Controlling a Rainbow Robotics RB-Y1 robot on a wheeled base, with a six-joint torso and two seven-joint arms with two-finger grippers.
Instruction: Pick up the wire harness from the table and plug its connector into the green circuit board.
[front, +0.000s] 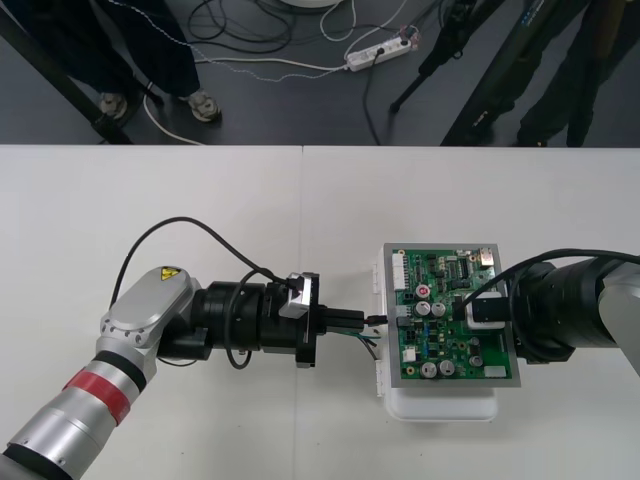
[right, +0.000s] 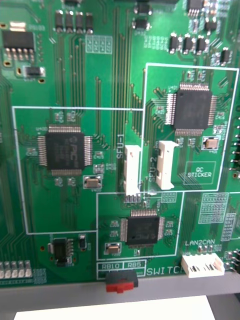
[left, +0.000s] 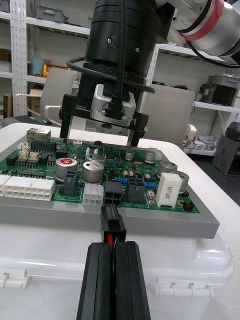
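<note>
the circuit board (front: 450, 320) is green with a glossy lacquer, set in a matt grey frame (left: 165, 220) on a smooth, faintly shiny white plastic base (left: 165, 270). the plug (left: 113, 227) is glossy black plastic. the fingers (left: 95, 280) of the left gripper (left: 113, 246) look matt black and ribbed. the table (front: 200, 220) is plain and matt.

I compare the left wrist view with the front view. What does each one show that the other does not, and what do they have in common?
Left wrist view: the left gripper, its fingers shut on the black plug, red wire between them, the plug just short of a black connector on the green circuit board's edge; it is not seated yet. Front view: the loose wires trailing beside the left gripper, and the left arm's red ring. Both: the board on its white base, with the right gripper open at its edge.
</note>
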